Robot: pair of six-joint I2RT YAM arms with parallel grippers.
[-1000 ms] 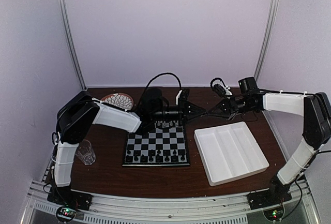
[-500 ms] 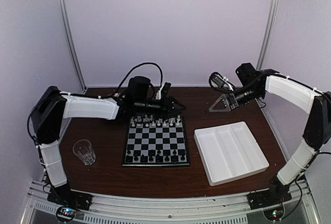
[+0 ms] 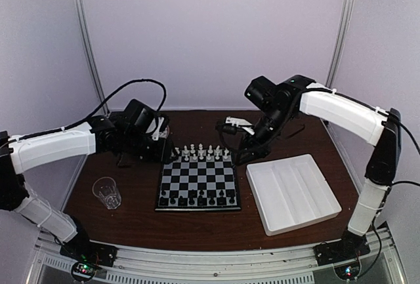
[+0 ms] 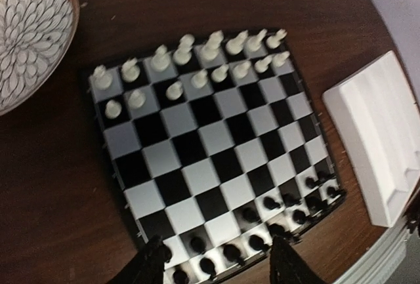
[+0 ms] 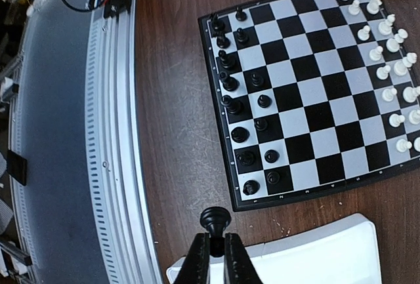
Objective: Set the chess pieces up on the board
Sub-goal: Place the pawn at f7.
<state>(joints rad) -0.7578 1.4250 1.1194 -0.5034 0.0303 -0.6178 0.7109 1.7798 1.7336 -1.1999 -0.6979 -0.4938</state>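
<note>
The board (image 3: 198, 180) lies mid-table, with white chess pieces (image 3: 200, 153) on its two far rows and black ones (image 3: 197, 199) on its two near rows. My right gripper (image 3: 237, 158) hangs by the board's right edge, beside the tray. In the right wrist view it (image 5: 216, 248) is shut on a black chess piece (image 5: 215, 218), held above bare table between the board (image 5: 308, 81) and the tray. My left gripper (image 3: 161, 151) hovers off the board's far-left corner. In the left wrist view it (image 4: 220, 265) is open and empty, with the board (image 4: 210, 146) below.
A white compartmented tray (image 3: 292, 192) sits right of the board. A clear glass (image 3: 107, 192) stands at the near left. A round patterned plate (image 4: 29, 35) lies off the board's far-left corner. The metal front rail (image 5: 111, 133) runs along the table's near edge.
My left arm has swung left and back from over the board's far rows. My right gripper has come from the far right of the table to the board's right edge.
</note>
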